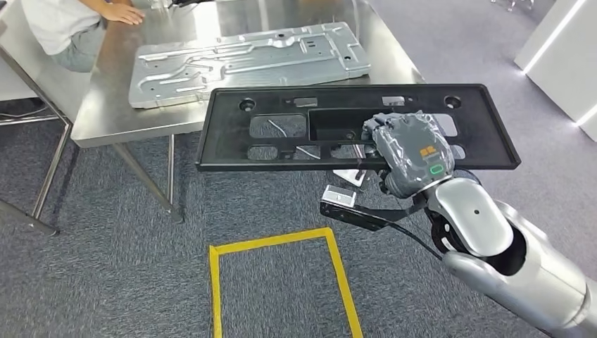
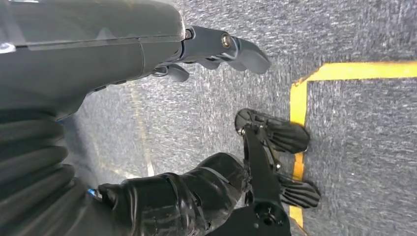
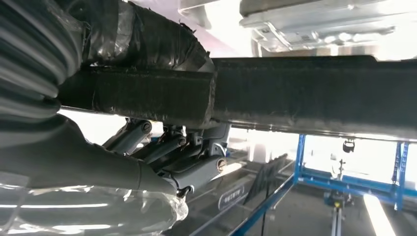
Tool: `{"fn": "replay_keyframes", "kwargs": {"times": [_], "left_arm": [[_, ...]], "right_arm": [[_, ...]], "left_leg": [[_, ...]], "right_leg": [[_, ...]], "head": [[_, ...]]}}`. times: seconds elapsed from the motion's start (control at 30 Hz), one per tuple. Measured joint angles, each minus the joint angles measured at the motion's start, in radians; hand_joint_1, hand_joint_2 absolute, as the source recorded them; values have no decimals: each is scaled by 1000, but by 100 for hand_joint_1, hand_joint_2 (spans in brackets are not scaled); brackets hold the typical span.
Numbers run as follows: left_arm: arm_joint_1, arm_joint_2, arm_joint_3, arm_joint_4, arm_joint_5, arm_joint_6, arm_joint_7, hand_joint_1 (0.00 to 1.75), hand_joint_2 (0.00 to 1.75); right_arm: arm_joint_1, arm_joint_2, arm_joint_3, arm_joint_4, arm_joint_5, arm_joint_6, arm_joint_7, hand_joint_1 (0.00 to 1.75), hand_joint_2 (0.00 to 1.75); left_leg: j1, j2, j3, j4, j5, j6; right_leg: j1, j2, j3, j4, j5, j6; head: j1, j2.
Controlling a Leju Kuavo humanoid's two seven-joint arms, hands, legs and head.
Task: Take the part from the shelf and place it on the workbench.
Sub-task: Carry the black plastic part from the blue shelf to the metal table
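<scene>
Black plastic part [image 1: 352, 127], a long flat panel with cutouts and round holes, is held level in the air by the right hand [image 1: 408, 151], just off the near right corner of the workbench [image 1: 105, 105]; its far edge overlaps that corner in the head view, not resting on it as far as I can tell. Right hand grips the panel's near long edge around the middle, grey back of the hand on top, fingers [image 3: 162, 147] curled beneath in the right wrist view, thumb side wrapped over the black edge [image 3: 305, 93]. Orange mark and a small green oval on the back of the hand, not readable. Workbench is bare stainless steel on thin legs; a grey stamped metal plate [image 1: 246, 63] lies flat across its middle toward the right edge. A person [image 1: 77, 24] in a light top sits at the far left edge, one hand flat on the steel. Left hand [image 2: 211, 49] hangs low over grey carpet [image 1: 105, 246], fingers apart, holding nothing. Yellow tape rectangle [image 1: 281, 243] on the carpet just below the held panel. Small white block [image 1: 339, 196] on a black bracket by the right wrist. No containers. Right wrist view shows a blue frame [image 3: 354, 172] and a dark plate with pale writing [image 3: 231, 197], too blurred to read.
</scene>
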Motion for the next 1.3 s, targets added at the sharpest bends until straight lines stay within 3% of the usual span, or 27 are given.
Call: {"fn": "replay_keyframes", "kwargs": {"times": [0.1,0.13,0.23,0.27,0.3,0.33,0.43,0.47,0.53,0.57,0.63,0.67,0.73,0.77,0.8,0.83,0.9,0.97,1.03,1.07,1.13,1.2,1.27,1.3], "left_arm": [[-1,2,0,0,-1,-3,-2,0,175],[-2,3,0,0,-1,-4,-2,0,175],[-2,2,0,0,0,-4,-2,0,175],[1,2,0,0,0,-4,-1,0,175],[3,2,-1,0,-1,-4,0,0,175],[6,2,-1,0,-1,-4,0,0,175],[9,5,-1,1,-2,-4,1,0,175],[9,6,-1,1,-1,-4,0,0,175],[8,7,-2,1,0,-5,-3,0,175],[7,8,-2,1,1,-5,-4,0,175],[2,8,-2,1,2,-6,-5,0,175],[-1,8,-1,1,2,-6,-5,0,175],[-3,8,-2,1,3,-6,-5,0,175],[-2,8,-2,1,3,-6,-5,0,175],[-1,7,-2,1,3,-7,-5,0,175],[0,7,-2,1,4,-7,-5,0,175],[0,6,-2,1,6,-7,-5,0,175],[-2,6,-2,2,9,-7,-4,0,175],[0,8,-2,2,11,-7,-3,0,175],[3,9,-2,2,12,-7,-1,0,175],[3,11,-2,3,12,-6,0,0,175],[-2,9,-2,3,13,-6,1,0,175],[-4,7,-2,3,13,-6,1,0,175],[-3,7,-2,3,13,-6,1,0,175]], "right_arm": [[-18,1,2,23,-8,-4,-8,175,175],[-26,1,4,28,-9,-5,-9,175,175],[-39,3,14,47,-18,-5,-13,175,175],[-40,4,19,52,-23,-4,-15,175,175],[-40,6,22,56,-30,-3,-17,175,175],[-40,8,24,60,-34,-2,-19,175,175],[-46,12,29,74,-40,-1,-19,175,175],[-48,13,31,80,-41,0,-19,175,175],[-57,15,35,88,-43,-1,-21,175,175],[-62,17,37,91,-44,-1,-22,175,175],[-72,19,39,96,-45,-2,-27,175,175],[-73,19,41,100,-46,-3,-28,175,175],[-73,19,46,108,-46,-3,-29,175,175],[-73,19,47,112,-46,-3,-29,175,175],[-73,20,48,115,-46,-3,-29,175,175],[-73,20,49,119,-46,-3,-29,175,175],[-74,20,52,127,-47,-4,-31,175,175],[-75,22,59,137,-49,-6,-34,175,175],[-77,25,64,144,-53,-8,-37,175,175],[-80,29,64,145,-54,-8,-37,175,175],[-87,35,64,149,-57,-9,-37,175,175],[-92,37,66,154,-58,-9,-37,175,175],[-91,37,70,160,-58,-9,-36,175,175],[-90,39,72,163,-58,-9,-37,175,175]], "left_leg": [[2,5,-9,37,-14,-15],[3,8,-36,83,-23,-19],[4,12,-161,249,-80,-25],[4,13,-188,265,-92,-24],[4,15,-200,248,-86,-21],[2,21,-198,201,-54,-15],[-13,70,-169,43,97,11],[-17,77,-163,22,121,17],[-16,57,-147,15,119,22],[-13,45,-136,9,117,26],[-7,23,-112,0,111,34],[-5,12,-104,-2,107,37],[-2,-13,-90,-2,95,39],[-1,-27,-81,-2,87,38],[1,-41,-70,-1,78,36],[3,-56,-58,1,68,32],[7,-84,-38,7,47,23],[8,-106,-30,7,29,9],[9,-114,-26,10,26,-4],[9,-102,-24,16,25,-9],[8,-45,-43,65,6,-16],[9,3,-109,174,-36,-24],[11,12,-177,259,-66,-28],[11,13,-191,259,-56,-29]], "right_leg": [[-4,-9,28,-10,1,-21],[-4,-13,37,-12,-3,-25],[1,-29,63,-13,-28,-33],[2,-35,76,-13,-38,-33],[4,-40,90,-13,-50,-33],[6,-48,106,-13,-62,-32],[14,-70,144,-12,-101,-24],[16,-76,155,-9,-110,-18],[16,-84,171,3,-117,-6],[14,-75,166,27,-113,-1],[7,-38,114,118,-116,6],[3,-18,73,176,-130,10],[-3,-2,-3,262,-188,19],[-5,0,-28,272,-212,23],[-8,1,-41,255,-217,28],[-12,4,-42,212,-195,32],[-21,36,-27,86,-76,41],[-23,62,-15,10,10,34],[-19,54,-3,-2,14,11],[-19,48,9,-7,14,0],[-18,34,33,-12,5,-18],[-14,22,51,-13,-7,-27],[-12,13,66,-13,-21,-28],[-12,10,74,-13,-28,-28]], "head": [[-3,0],[-4,0],[-6,0],[-6,0],[-6,0],[-6,0],[-6,0],[-6,0],[-5,0],[-6,0],[-5,0],[-4,0],[-4,0],[-4,0],[-4,0],[-4,0],[-2,0],[2,0],[4,0],[4,0],[0,0],[-4,0],[-4,0],[-4,0]]}}
